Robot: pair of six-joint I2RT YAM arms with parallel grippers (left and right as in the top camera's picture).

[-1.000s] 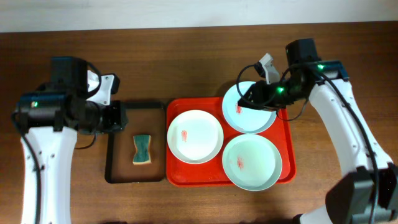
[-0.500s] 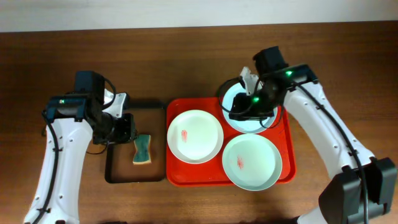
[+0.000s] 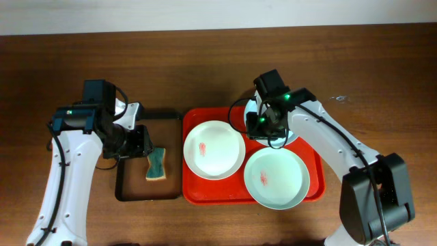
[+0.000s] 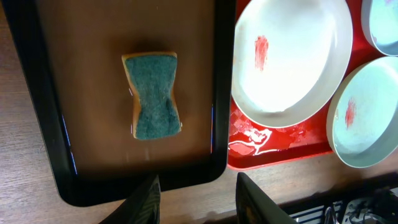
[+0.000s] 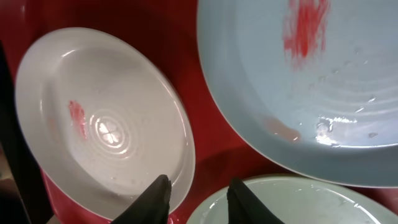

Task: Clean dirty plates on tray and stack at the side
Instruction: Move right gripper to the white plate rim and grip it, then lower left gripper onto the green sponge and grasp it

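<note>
Red plastic tray (image 3: 193, 193) lies at the middle of the table, its long sides parallel to the far edge. It holds three plates, set close together.

- White plate (image 3: 214, 149): left end of the tray.
- Green plate (image 3: 276, 178): right end, toward the near edge.
- Blue plate (image 5: 323, 93): right end, toward the far edge. It is largely covered by the right arm in the overhead view.

Each plate carries a red smear near its centre.

Right gripper (image 5: 198, 200) is positioned over the tray where the white, blue and green rims come nearest one another. Its fingers are apart with nothing between them. Whether they touch a plate cannot be determined.

Black tray (image 3: 130, 190) lies just beside the red tray, toward the left edge of the table. A sponge (image 3: 156, 164) rests flat inside it, green face up.

Left gripper (image 4: 199, 199) is above the black tray, beside the sponge and clear of it. Its fingers are spread and grip nothing.
</note>
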